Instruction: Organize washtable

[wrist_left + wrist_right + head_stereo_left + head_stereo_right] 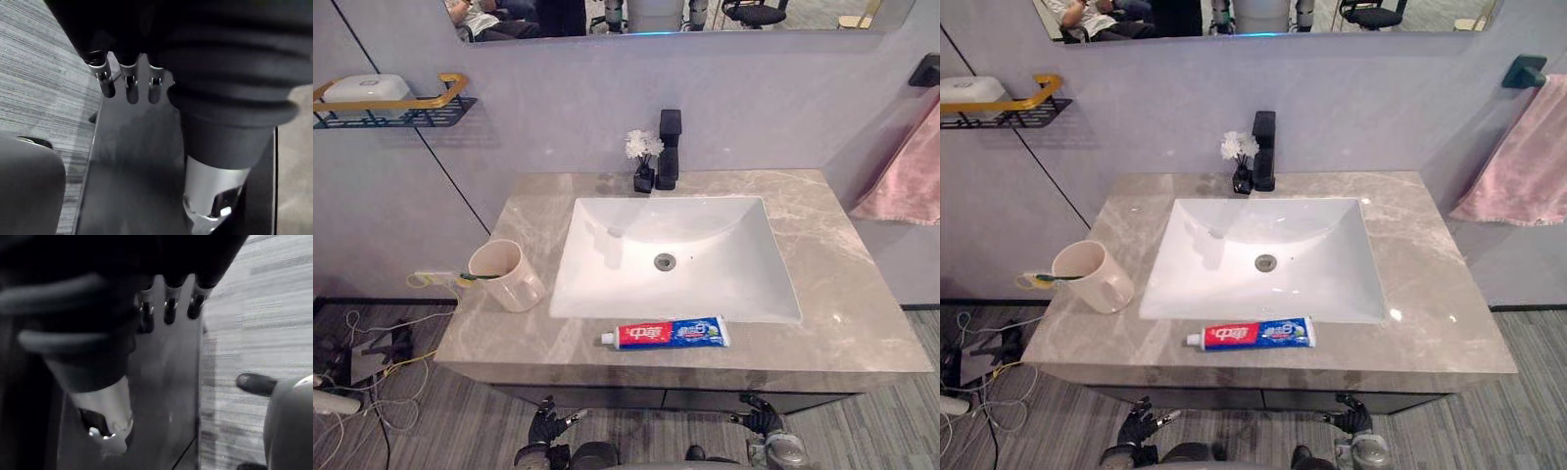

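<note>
Shelf: a wire shelf (pixel 411 110) hung on the wall well left of the sink (pixel 715 279), with a white soap box (pixel 366 88) on it. It looked like the proper home for small things.
Cup: a beige cup (pixel 509 279) sat on the counter (pixel 842 294) just left of the sink, mouth leaning away from it. I could not tell whether it stood or lay tipped.
Toothbrush: the toothbrush (pixel 440 280) poked out of the cup's mouth, away from the sink and past the counter's edge, loosely dropped in by the look of it.
Left hand: the left hand (pixel 546 427) hung below the counter's front edge, left of the sink, fingers (pixel 128 90) slack and empty, probably waiting to start.
Toothpaste: the tube (pixel 666 334) lay flat in front of the sink, along its front rim. It seemed the item most out of place.
Tap: the black tap (pixel 669 147) stood behind the sink with small white flowers (pixel 644 145) just beside it, for show.
Right hand: the right hand (pixel 756 416) hung low too, right of the tube, fingers (pixel 168 311) loose, holding nothing.
Towel: a pink towel (pixel 906 176) hung on the wall far right of the sink.
</note>
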